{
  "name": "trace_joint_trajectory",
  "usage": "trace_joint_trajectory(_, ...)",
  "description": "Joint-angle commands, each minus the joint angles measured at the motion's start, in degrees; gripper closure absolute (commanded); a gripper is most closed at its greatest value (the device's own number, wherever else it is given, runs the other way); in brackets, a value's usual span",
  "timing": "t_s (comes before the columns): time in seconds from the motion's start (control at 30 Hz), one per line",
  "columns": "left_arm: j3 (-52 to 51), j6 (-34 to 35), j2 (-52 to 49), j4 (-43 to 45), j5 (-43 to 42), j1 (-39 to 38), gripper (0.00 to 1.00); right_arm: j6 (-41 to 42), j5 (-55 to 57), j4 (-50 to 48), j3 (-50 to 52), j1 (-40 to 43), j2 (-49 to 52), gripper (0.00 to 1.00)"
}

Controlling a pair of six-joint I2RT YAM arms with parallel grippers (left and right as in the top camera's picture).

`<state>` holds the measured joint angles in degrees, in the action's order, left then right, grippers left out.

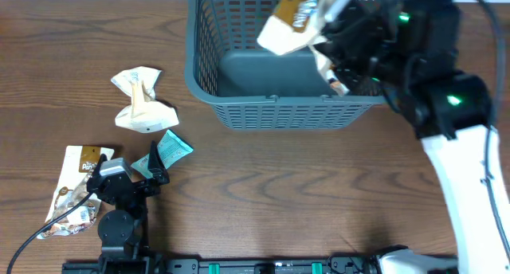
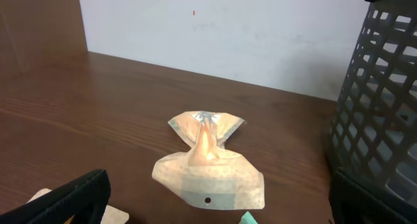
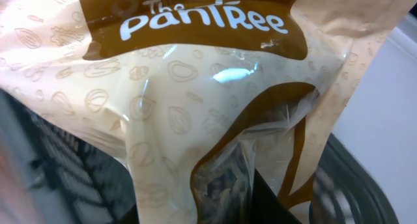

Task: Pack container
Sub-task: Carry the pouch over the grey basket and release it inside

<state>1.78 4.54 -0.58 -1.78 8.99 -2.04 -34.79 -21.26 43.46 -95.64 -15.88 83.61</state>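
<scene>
At the near edge of the tabletop [image 1: 263, 186], the left tool [image 1: 131, 169] hovered low with its fingers spread wide and nothing between them. A flat pouch [image 1: 76, 190] lay just to its left, and a teal packet [image 1: 169, 150] sat just beyond its right finger. Farther out, a twisted packet [image 1: 143, 103] lay straight ahead of that tool, its pinched waist in the middle and its long axis pointing roughly away from the tool, as the left wrist view showed.

Beyond those three, toward the far right, stood the basket [image 1: 279, 113], its long axis running across the tabletop from left to right. It stood well apart from the left tool and close under the right arm, so the right arm was plainly the nearer one for packing.

Over the basket's far half, the right tool [image 1: 325, 37] was clenched on a second pouch [image 1: 291, 23], which hung tilted inside the line of the rim. From the right wrist view the pouch filled nearly everything, with dark lattice wall behind it. The basket floor lay directly below the pouch, so I judged that the coming move needed only a release or a short lowering, with no sideways travel. Of the loose packets, the twisted one lay nearest to the basket.
</scene>
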Motion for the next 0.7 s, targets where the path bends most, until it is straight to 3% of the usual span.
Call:
trace_joint_trajectory(0.0,-1.6,0.5,0.3,-1.4,0.5,-0.2,0.01,-4.3,0.3,-3.5,-1.0,-1.4,4.2,0.99)
trace_joint_trajectory(0.1,-1.6,0.5,0.3,-1.4,0.5,-0.2,0.02,-3.8,-0.4,-7.9,-1.0,-1.4,7.7,0.90)
trace_joint_trajectory(0.2,-1.6,0.5,0.3,-1.4,0.5,-0.2,0.01,-3.9,-0.4,-9.7,-1.0,-1.3,11.6,0.87)
trace_joint_trajectory(0.43,-1.6,0.5,0.3,-1.4,0.5,-0.2,0.01,-5.3,-0.2,-5.0,-1.0,-0.6,20.0,0.85)
trace_joint_trajectory(0.67,-1.6,0.5,0.3,-1.4,0.5,-0.2,0.01,-9.2,-0.1,0.8,-1.0,-0.6,21.3,0.85)
